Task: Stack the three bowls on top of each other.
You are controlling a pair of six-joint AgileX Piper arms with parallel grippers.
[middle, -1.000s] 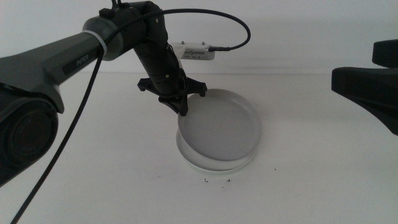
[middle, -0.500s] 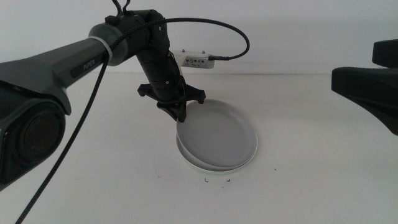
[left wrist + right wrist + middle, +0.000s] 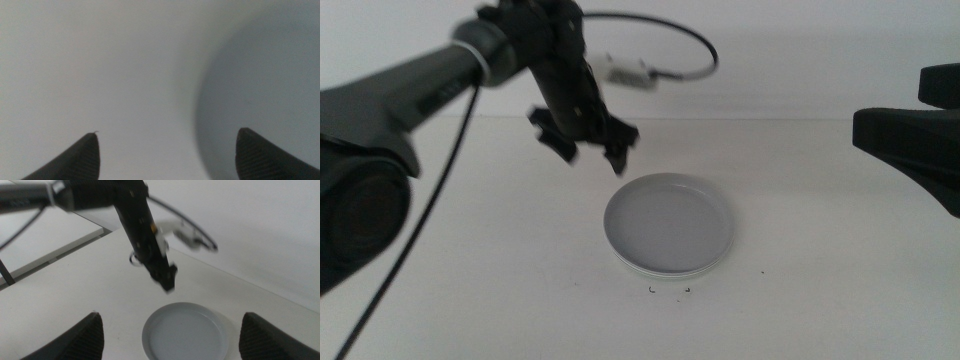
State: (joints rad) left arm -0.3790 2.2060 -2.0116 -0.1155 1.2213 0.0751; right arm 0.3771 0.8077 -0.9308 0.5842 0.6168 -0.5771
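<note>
A light grey bowl (image 3: 670, 222) lies flat, nested in a white bowl whose rim (image 3: 665, 271) shows under its near edge, mid-table. No pale green bowl shows; it is hidden or out of view. My left gripper (image 3: 592, 158) is open and empty, lifted clear above the table just behind and left of the stack. Its wrist view shows spread jaws (image 3: 167, 136) over the table, with the grey bowl (image 3: 255, 85) to one side. The right wrist view shows the stack (image 3: 185, 336) and the left gripper (image 3: 167, 279) above it. My right gripper (image 3: 171, 315) is open and waits at the right (image 3: 910, 145).
A small white box (image 3: 625, 72) with a black looping cable (image 3: 705, 50) hangs by the left arm's wrist. Two small dark marks (image 3: 670, 291) lie on the white table (image 3: 820, 300) in front of the stack. The table's far edge (image 3: 75, 242) shows in the right wrist view.
The left gripper let go of the grey bowl's rim, opened and rose up and back. The grey bowl dropped from tilted to flat inside the white bowl. The right arm has not moved.
</note>
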